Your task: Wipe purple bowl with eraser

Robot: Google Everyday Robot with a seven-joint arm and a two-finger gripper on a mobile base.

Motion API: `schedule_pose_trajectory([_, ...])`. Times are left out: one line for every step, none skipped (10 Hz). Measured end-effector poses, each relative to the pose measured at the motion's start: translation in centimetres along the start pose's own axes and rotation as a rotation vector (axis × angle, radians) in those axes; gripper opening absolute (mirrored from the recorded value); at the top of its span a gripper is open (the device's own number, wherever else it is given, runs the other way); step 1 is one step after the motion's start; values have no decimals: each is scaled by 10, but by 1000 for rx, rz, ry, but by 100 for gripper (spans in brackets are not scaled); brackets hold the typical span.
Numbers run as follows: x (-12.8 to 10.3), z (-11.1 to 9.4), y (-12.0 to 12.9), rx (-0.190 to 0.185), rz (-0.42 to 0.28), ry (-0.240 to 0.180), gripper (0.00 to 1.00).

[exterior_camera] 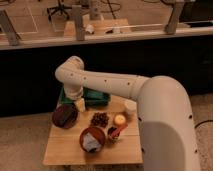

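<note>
Fingers of the gripper [80, 104] hang low over the back left of the desk [62, 149], and I cannot tell whether they are apart or together. Just left of the gripper, the purple bowl [65, 116] sits upright near the desk's left edge. The orange-red bowl [92, 138] stands nearer the front, and a green tray [95, 96] lies behind the gripper.

pincer [79, 103] just right of left bowl [65, 115] | second bowl [92, 138] front-centre | both on table [60, 150]
</note>
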Motion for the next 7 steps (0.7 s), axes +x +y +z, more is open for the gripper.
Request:
schedule_pose_trajectory([-2,3,-3,2,-10,7,80])
schedule_pose_trajectory([-6,7,-6,2,-21,9,80])
schedule_pose_trajectory([-9,10,-8,2,-32,11,80])
schedule_pose_trajectory([-12,15,-11,4,-43,11,80])
schedule_pose_trajectory([-15,19,-14,3,-53,14,80])
schedule_pose_trajectory([-20,25,-18,4,-67,15,80])
schedule_pose_trajectory([-28,31,-24,4,-79,12,80])
